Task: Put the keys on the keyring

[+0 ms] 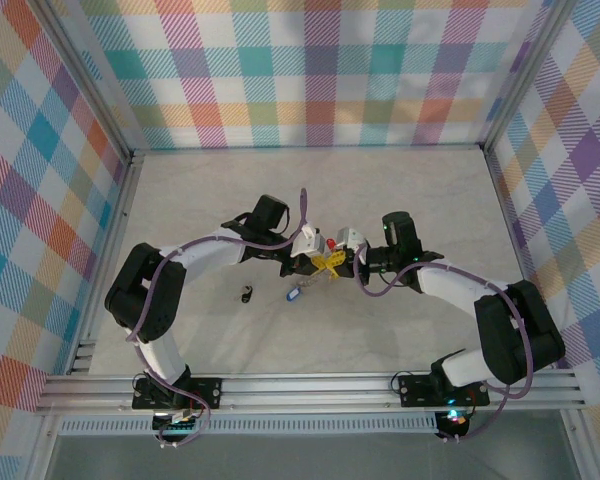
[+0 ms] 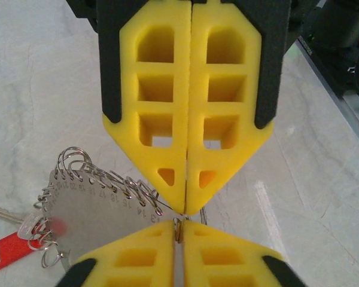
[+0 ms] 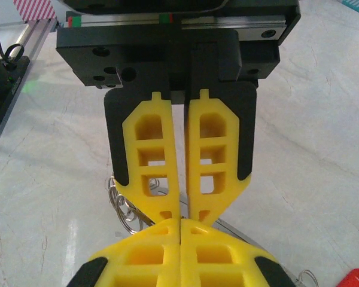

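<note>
Left tool [image 2: 186, 207] and right tool [image 3: 180, 217], tips meeting, each pinch the keyring [image 2: 178, 227], likely steadying it; red-tagged key [image 2: 9, 251] at eight o'clock.

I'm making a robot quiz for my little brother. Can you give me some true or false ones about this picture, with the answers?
1. The left end effector and the right end effector are both shut. True.
2. Their fingers are blue. False: they are yellow.
3. A black-tagged key lies on the table, apart from both end effectors. True.
4. The end effectors sit at opposite ends of the table. False: their tips meet near the middle.
5. A red tag lies close to a bunch of small rings. True.
</note>
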